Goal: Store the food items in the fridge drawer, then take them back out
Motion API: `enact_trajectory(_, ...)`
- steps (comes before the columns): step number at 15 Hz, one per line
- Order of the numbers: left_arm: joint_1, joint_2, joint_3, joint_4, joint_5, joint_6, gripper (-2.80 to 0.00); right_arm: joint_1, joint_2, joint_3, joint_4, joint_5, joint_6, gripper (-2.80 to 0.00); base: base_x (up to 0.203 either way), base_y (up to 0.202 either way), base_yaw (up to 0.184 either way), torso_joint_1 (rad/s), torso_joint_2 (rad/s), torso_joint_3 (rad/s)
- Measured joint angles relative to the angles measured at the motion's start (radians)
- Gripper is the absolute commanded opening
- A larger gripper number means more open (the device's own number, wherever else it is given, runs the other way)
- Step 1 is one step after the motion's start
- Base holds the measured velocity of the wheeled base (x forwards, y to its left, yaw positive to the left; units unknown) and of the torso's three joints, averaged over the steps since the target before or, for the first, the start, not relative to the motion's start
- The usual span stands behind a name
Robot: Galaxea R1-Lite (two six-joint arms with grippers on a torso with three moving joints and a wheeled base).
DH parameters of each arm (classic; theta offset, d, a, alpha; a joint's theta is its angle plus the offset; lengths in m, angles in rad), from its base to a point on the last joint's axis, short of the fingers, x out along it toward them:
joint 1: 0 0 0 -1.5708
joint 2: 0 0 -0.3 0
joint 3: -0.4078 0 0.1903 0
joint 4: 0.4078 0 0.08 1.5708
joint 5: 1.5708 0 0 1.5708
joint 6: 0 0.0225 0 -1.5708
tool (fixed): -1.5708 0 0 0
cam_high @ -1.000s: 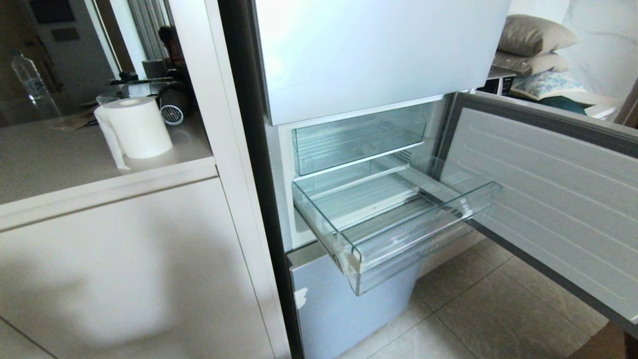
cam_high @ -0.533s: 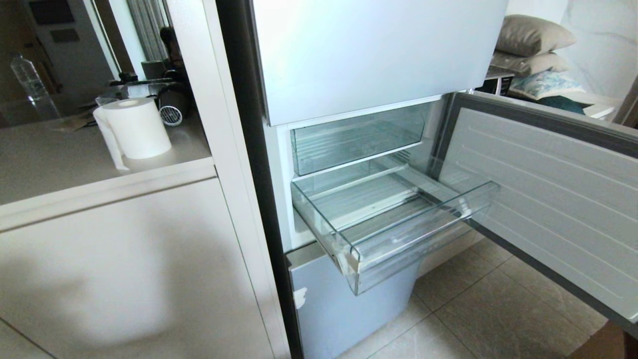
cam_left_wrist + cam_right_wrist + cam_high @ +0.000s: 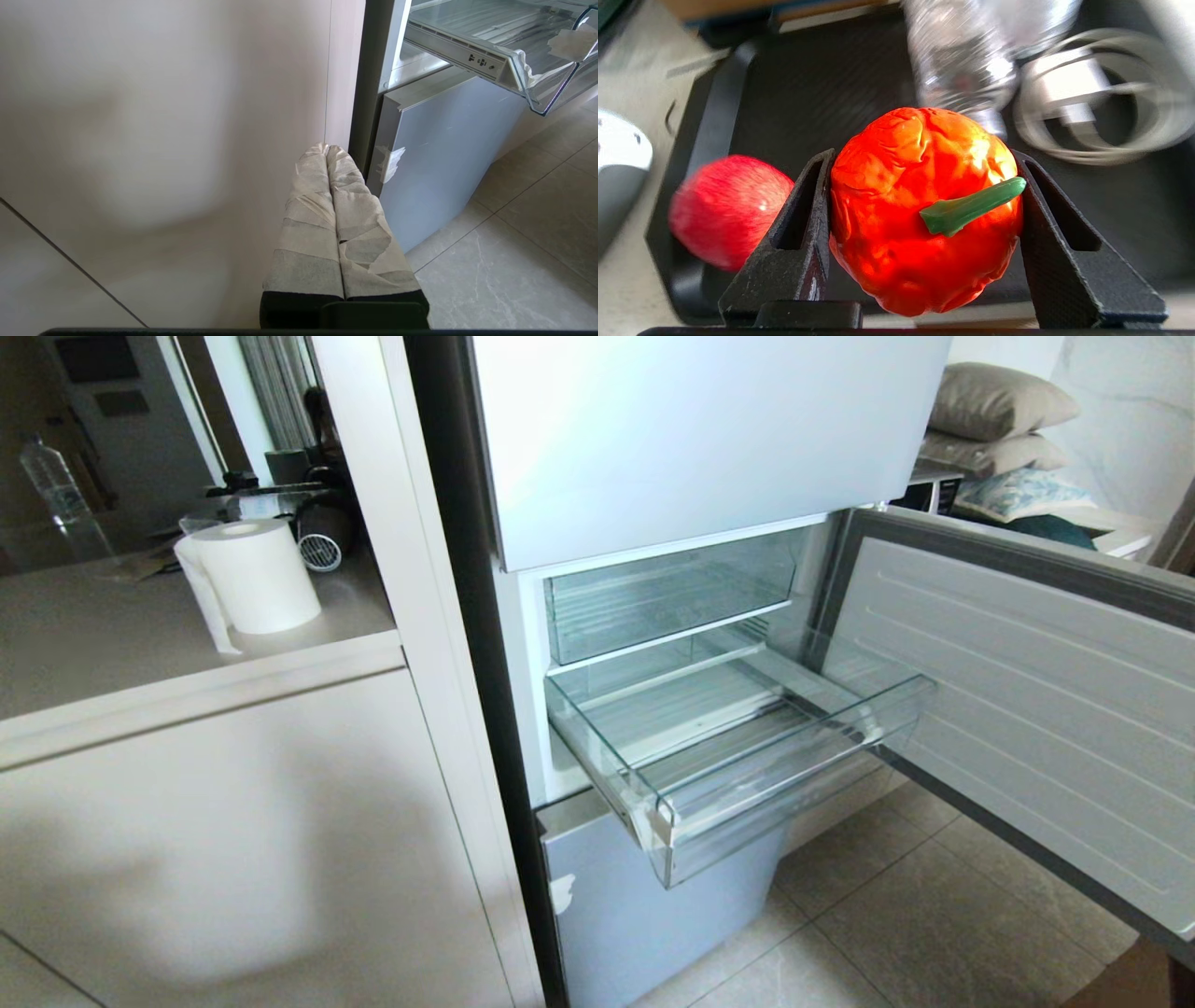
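My right gripper (image 3: pixel 922 156) is shut on a food item (image 3: pixel 901 210), an orange-red, wrinkled round fruit with a green stem (image 3: pixel 971 205), squeezed between both black fingers. It hangs above a black tray (image 3: pixel 822 84) on which a red apple (image 3: pixel 728 210) lies. The fridge drawer (image 3: pixel 747 747), clear with a ribbed bottom and a tape patch at one front corner, stands pulled out and holds nothing; its corner also shows in the left wrist view (image 3: pixel 537 79). My left gripper (image 3: pixel 327 148) is shut on nothing, its taped fingers pressed together low beside the cabinet. Neither arm shows in the head view.
The fridge door (image 3: pixel 1027 709) stands open to the right of the drawer. A second clear drawer (image 3: pixel 672 597) sits pushed in above. A clear water bottle (image 3: pixel 966 60) and a coiled white cable (image 3: pixel 1101 93) lie on the tray. A paper roll (image 3: pixel 257 574) stands on the counter.
The whole head view slid a touch to the left early on. The drawer and the door have kept their places, and no arm has come into that view.
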Motion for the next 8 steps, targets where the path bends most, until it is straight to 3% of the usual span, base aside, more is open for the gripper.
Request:
enact_trajectory(4,0.0,0.0,0.0,0.0,0.0,0.0,-2.8,0.048,0.125,-0.068,0.001,0.116,0.009,-2.8,0.0,0.0,0.0,0.0,0.0,0.0)
enact_trajectory(5,0.0,0.0,0.0,0.0,0.0,0.0,-2.8,0.058,0.142,-0.076,0.001,0.119,0.01,0.0,0.0,0.0,0.0,0.0,0.0,0.0)
enact_trajectory(8,0.0,0.0,0.0,0.0,0.0,0.0,-2.8,0.077,0.162,-0.087,0.0,0.118,0.027,0.0,0.0,0.0,0.0,0.0,0.0,0.0)
